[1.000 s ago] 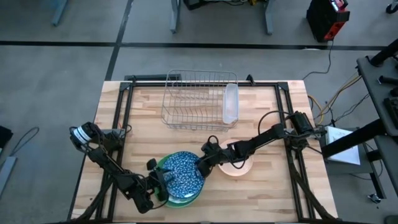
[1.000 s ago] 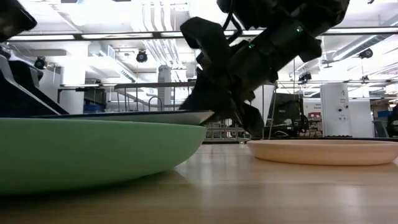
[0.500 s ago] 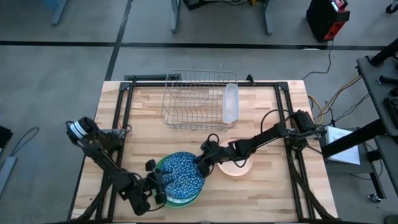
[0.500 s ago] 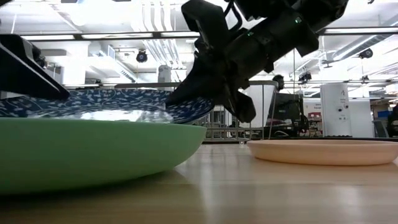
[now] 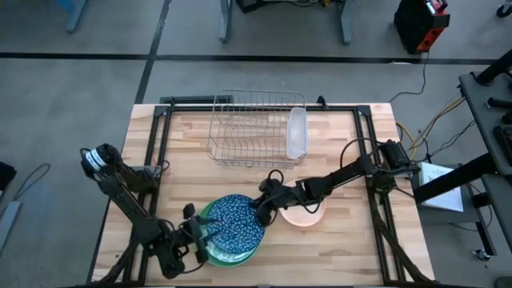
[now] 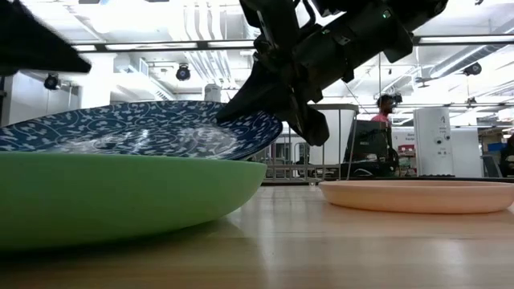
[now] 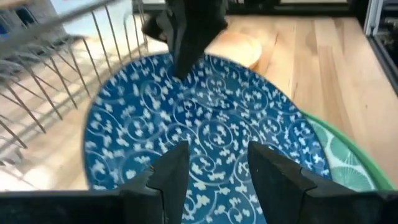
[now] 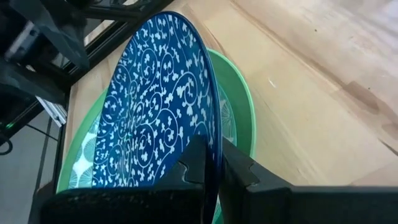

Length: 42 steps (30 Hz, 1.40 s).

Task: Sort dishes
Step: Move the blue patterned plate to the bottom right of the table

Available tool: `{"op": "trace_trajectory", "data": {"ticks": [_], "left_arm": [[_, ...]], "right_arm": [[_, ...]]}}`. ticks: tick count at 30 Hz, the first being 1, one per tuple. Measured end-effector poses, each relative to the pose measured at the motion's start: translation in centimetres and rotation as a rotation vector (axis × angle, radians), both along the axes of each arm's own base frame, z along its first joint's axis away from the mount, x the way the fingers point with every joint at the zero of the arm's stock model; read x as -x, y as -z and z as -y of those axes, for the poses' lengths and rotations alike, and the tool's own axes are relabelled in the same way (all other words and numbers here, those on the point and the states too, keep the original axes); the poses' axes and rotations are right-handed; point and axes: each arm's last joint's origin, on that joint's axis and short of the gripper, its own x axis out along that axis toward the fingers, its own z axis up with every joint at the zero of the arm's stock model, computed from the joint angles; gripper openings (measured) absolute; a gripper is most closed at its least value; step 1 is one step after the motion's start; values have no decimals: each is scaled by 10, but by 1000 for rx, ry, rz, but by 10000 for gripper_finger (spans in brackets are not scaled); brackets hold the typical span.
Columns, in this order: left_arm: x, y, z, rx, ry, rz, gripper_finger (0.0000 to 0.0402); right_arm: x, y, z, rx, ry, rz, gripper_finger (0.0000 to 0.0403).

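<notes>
with the right tool (image 5: 258,210) pinching the blue plate (image 5: 234,220) rim, keep lifting evenly off the green plate (image 6: 120,197) while the open left tool (image 5: 194,234) stays clear.

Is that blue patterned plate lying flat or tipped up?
Tipped: the blue patterned plate slopes up toward the right gripper pinching its rim, above the green plate.
</notes>
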Motion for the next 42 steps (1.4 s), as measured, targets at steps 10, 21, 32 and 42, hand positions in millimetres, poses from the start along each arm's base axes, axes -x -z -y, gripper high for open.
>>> {"op": "trace_trajectory", "data": {"ticks": [10, 21, 32, 42], "left_arm": [[3, -14, -2, -52, -16, 62, 154], [4, -20, -5, -139, -91, 162, 154], [5, -24, -7, -215, -161, 244, 154], [5, -25, -8, -249, -156, 233, 154]], "right_arm": [[4, -19, 1, 30, -27, 47, 7], [15, -46, 2, 56, -94, 110, 4], [48, -56, 3, -8, -260, 120, 1], [121, -53, -14, 77, -484, -148, 0]]}}
